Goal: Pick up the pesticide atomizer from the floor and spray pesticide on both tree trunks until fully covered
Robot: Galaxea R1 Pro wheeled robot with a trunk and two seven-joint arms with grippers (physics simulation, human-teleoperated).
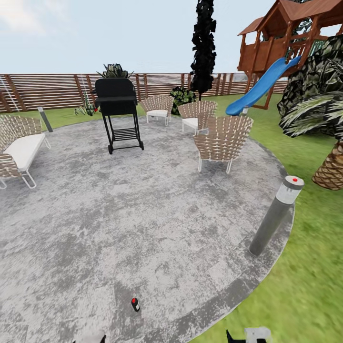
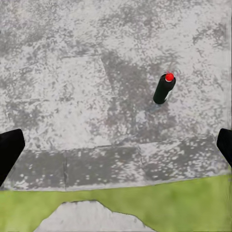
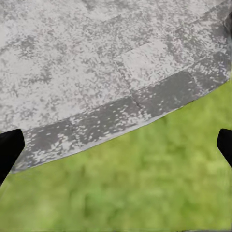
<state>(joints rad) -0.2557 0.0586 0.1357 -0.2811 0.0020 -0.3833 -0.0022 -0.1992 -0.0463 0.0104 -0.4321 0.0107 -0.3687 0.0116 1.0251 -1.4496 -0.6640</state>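
Barely started, nothing sprayed yet

Our left gripper (image 2: 116, 145) hangs spread wide, pesticide atomizer (image 2: 164, 89) ahead on the floor (image 2: 72, 72); right gripper (image 3: 116, 145) splayed too.

Very little of your robot's body shows. In your head view, a small black pointed piece pokes up at the lower edge on the left side (image 1: 102, 339), and on the right side sits a black angular part beside a white blocky part (image 1: 257, 335) with a pale grey face. In your left wrist view, the left gripper's fingertips (image 2: 9, 152) are plain matte black wedges with slanted edges, no markings or screws visible. The right gripper's fingertips (image 3: 8, 150) in your right wrist view look the same: flat black, unmarked
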